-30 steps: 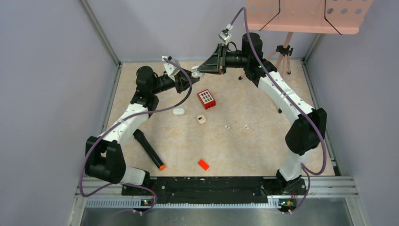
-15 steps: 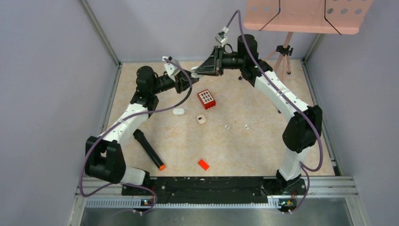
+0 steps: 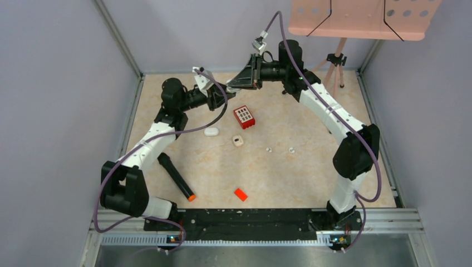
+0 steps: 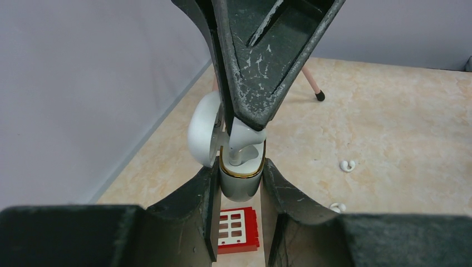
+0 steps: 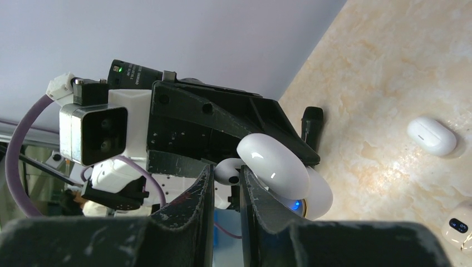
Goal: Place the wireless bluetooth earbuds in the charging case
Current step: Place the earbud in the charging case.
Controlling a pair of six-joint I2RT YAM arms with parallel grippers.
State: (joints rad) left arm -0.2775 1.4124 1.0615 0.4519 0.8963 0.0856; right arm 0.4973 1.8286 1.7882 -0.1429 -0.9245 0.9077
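A glossy white earbud (image 4: 243,146), rounded at the head with a short stem, is being pinched between the closed fingers of the right claw (image 5: 227,170). It is pointing stem-down into the mouth of the charging case (image 4: 240,186). The stem is reaching inside the thin gold rim, though whether it is seated cannot be told.

The case is a smooth white pebble-shaped shell, and its domed lid (image 4: 201,136) is hanging open to one side. A small blue light is glowing on its body in the right wrist view. The left claw (image 4: 239,167) is clamping the lower body of the case between its two matte black, scuffed fingers, holding it upright above the surface.

Both claws are meeting in the air near the far edge of the beige, marble-patterned surface (image 3: 311,167). Just below them a red block (image 3: 244,116) with a white grid face is lying on it. Nearer the arm bases, two loose earbuds (image 3: 269,149) (image 3: 291,149) are lying close together, tiny and white.

To their left a cream rounded case (image 3: 237,141) and a white oval closed case (image 3: 211,132) are resting apart from each other. Further toward the bases, a black cylinder with an orange tip (image 3: 176,177) and a small orange-red chip (image 3: 240,194) are lying well apart.
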